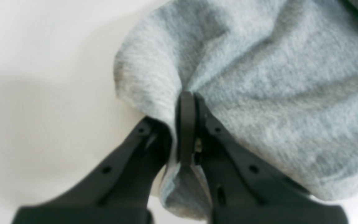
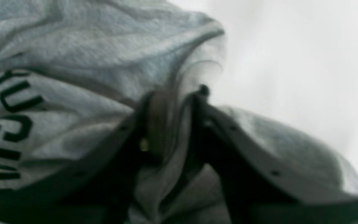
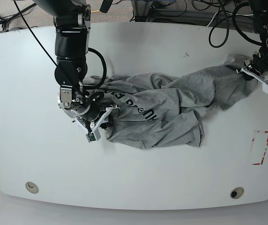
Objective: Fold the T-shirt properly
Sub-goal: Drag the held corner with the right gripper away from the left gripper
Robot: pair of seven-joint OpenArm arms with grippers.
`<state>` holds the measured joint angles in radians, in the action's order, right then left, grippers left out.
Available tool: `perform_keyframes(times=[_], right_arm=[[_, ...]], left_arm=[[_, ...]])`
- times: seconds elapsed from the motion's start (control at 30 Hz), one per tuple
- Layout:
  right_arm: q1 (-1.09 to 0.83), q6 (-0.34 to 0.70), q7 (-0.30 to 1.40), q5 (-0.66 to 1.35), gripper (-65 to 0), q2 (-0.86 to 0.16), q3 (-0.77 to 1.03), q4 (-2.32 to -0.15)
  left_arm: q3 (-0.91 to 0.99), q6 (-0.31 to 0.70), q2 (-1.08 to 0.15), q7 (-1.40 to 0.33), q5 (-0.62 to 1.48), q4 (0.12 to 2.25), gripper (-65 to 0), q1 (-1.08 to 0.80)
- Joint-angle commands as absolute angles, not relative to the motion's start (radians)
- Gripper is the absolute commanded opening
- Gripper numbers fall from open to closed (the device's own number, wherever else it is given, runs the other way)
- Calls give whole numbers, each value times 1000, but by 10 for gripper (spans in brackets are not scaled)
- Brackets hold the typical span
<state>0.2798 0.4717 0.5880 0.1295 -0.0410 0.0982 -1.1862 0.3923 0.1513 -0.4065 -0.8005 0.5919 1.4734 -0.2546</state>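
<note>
Only 1 T-shirt (image 3: 171,105) lies crumpled across the middle of the white surface (image 3: 21,140), its black lettering partly buried in folds. 2 arms work it. The left gripper (image 1: 186,102), at the base view's right edge, has jaws pinching grey cloth. The right gripper (image 2: 172,96) is blurred; cloth sits between its jaws, grip unclear.

The crumpled T-shirt (image 3: 167,105) stretches across the middle of the white table (image 3: 21,140), blocking the way between both arms. Bare tabletop lies open in front of it and along the far edge. Cables (image 3: 218,23) crowd the far right corner.
</note>
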Motion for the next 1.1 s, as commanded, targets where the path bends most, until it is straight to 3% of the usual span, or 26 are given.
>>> perform_keyframes(times=[0.0,0.07,0.13,0.6,0.73,0.97,1.07], right_arm=[[328,475,567,137,-385,-44,97,-1191],[351,475,565,139,-314,-45,97,-1159],[372,475,565,139,-292,-47,97,-1124],[542,475,403,137,-289,-64,148,-702],[533,479,487,139,-292,-77,160,-757],[412,481,656,140,-292,-71,160,-1129],[407,481,693,140,-292,-70,162,-1171]], left_arm=[[397,151,-426,-806,588,1481,-650,-252],[397,151,-426,-806,588,1481,-650,-252],[397,151,-426,-806,588,1481,-650,-252],[397,151,-423,-806,588,1481,-650,-252],[397,151,-423,-806,588,1481,-650,-252],[386,151,-420,-806,588,1481,-650,-252],[363,151,-420,-806,588,1481,-650,-252]])
